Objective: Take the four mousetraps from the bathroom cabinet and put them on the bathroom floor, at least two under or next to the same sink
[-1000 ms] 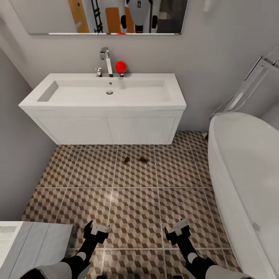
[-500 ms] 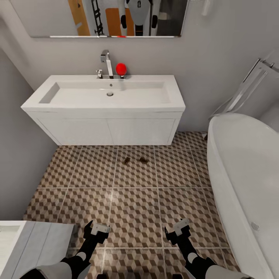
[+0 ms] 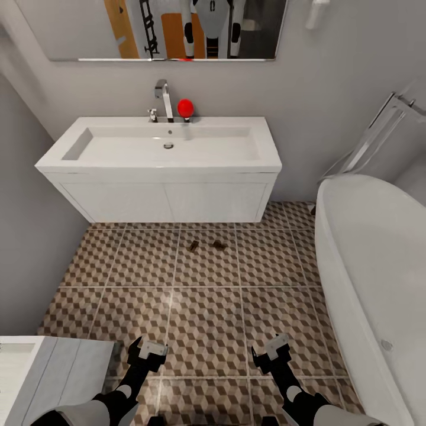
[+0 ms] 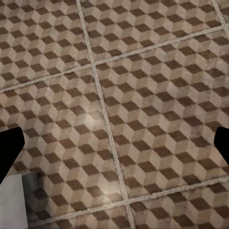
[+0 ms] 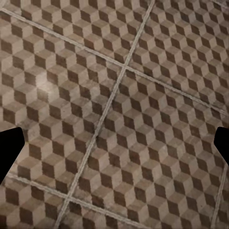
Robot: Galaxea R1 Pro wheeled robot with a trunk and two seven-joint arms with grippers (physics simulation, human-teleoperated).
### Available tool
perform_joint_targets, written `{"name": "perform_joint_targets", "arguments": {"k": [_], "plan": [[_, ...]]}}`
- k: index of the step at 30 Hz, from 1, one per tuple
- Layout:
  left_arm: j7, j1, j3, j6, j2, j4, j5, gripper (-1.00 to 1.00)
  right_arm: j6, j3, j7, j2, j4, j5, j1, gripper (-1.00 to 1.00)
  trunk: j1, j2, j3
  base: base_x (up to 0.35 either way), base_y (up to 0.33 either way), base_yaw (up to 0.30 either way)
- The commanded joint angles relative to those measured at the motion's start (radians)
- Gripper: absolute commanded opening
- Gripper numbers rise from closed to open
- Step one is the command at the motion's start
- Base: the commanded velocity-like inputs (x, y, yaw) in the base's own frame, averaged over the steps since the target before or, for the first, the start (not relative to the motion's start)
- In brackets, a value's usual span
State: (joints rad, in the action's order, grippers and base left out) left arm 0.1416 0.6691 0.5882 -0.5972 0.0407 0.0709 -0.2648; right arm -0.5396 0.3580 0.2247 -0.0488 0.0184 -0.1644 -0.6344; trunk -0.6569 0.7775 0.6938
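Two small brown mousetraps point(image 3: 193, 245) point(image 3: 219, 244) lie on the cube-patterned bathroom floor point(image 3: 207, 319), just in front of the white vanity under the sink point(image 3: 165, 145). My left gripper point(image 3: 147, 350) and right gripper point(image 3: 272, 350) hang low over the tiles near the bottom of the head view, well short of the traps. Both are open and empty. In the wrist views the left gripper point(image 4: 114, 148) and right gripper point(image 5: 114, 145) have their dark fingertips spread wide, with bare tiles between them. The cabinet is in view.
A white oval bathtub point(image 3: 378, 266) runs along the right side. A grey-white unit point(image 3: 53, 373) juts in at the lower left beside the left arm. A grey wall point(image 3: 29, 236) closes the left. A red object point(image 3: 185, 107) stands by the chrome faucet point(image 3: 162, 97).
The whole head view has shifted slightly, with the sink and mirror sitting a little lower in the picture, so the camera moved. The traps and both grippers keep their places.
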Motion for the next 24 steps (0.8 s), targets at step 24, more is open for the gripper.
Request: {"name": "perform_joint_targets", "arguments": {"k": [24], "plan": [[0.004, 0.001, 0.009, -0.006, 0.002, 0.004, -0.004, 1.00, 0.000, 0.002, 0.010, 0.000, -0.001, -0.011, -0.001, 1.00, 0.092, -0.168, -0.075, 0.000, 0.000, 0.000]]}}
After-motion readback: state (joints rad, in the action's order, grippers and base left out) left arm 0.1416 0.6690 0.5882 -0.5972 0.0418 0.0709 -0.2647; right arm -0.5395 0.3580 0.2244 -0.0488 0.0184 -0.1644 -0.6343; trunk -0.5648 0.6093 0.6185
